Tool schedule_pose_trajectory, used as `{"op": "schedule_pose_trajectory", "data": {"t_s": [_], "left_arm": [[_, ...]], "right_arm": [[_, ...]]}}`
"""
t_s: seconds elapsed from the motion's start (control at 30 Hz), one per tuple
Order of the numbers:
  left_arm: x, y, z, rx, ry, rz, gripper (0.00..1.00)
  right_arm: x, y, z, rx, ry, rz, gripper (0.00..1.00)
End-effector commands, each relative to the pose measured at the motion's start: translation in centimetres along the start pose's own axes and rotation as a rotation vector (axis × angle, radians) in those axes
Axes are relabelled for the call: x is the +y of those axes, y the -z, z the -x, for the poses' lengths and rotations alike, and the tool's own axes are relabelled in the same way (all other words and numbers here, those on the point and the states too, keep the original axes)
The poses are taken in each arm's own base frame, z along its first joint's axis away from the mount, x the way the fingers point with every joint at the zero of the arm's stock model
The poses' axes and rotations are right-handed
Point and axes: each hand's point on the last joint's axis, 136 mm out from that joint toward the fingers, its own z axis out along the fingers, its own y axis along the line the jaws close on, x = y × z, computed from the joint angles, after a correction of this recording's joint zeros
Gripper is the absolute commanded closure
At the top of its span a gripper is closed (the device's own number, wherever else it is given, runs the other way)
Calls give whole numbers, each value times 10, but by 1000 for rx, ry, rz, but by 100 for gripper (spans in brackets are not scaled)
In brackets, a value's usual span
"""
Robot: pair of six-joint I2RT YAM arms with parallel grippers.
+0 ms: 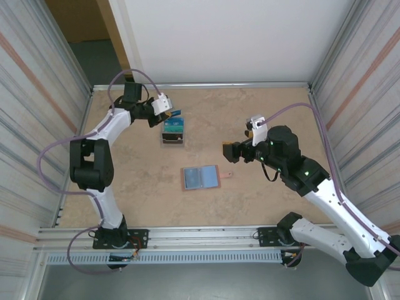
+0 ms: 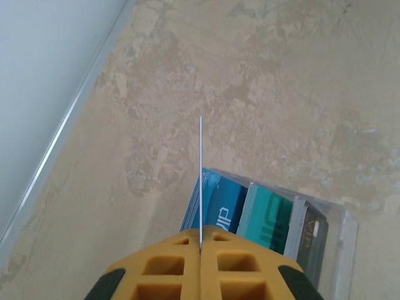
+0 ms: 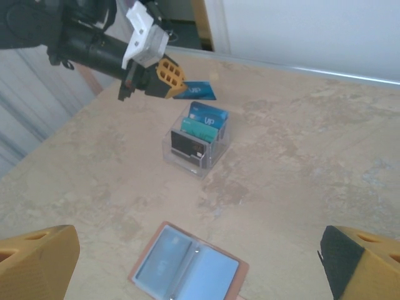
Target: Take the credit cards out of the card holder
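The salmon-pink card holder (image 1: 200, 177) lies open on the table, light blue sleeves facing up, its small pink tab (image 1: 226, 175) to the right. In the right wrist view the card holder (image 3: 187, 269) shows a darker, card-like shape under its left sleeve. My left gripper (image 1: 165, 112) is shut on a blue credit card (image 1: 177, 113) just above the back of a clear stand. The left wrist view shows that card (image 2: 200, 175) edge-on between the yellow fingers (image 2: 169, 269). My right gripper (image 1: 228, 152) hovers open to the right of the card holder, its fingers (image 3: 37, 262) spread wide.
A clear boxy stand (image 1: 173, 132) behind the card holder keeps several blue, teal and dark cards (image 2: 269, 219) upright. The left arm's gripper (image 3: 169, 76) hangs over it. Metal walls close in the table left and right, with a rail along the near edge.
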Motion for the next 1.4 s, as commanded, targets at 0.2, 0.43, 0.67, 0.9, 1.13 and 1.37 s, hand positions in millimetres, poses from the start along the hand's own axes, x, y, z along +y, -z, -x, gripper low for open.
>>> {"op": "schedule_pose_trajectory", "data": {"t_s": [0.2, 0.43, 0.67, 0.9, 1.13, 1.37], "left_arm": [[2, -17, -22, 48, -38, -68, 100], [1, -29, -33, 70, -12, -104, 100], [-1, -31, -34, 63, 22, -115, 100], [-11, -38, -30, 53, 63, -139, 100], [-20, -47, -28, 59, 72, -159, 100], [-24, -51, -25, 54, 108, -171, 100]], "right_arm": [[-14, 15, 13, -98, -67, -70, 1], [-16, 15, 12, -88, -71, -81, 1], [-15, 16, 11, -100, -81, -72, 1], [-11, 14, 11, -93, -90, -49, 1], [-8, 14, 8, -80, -92, -32, 1], [-8, 16, 6, -79, -94, -28, 1]]}}
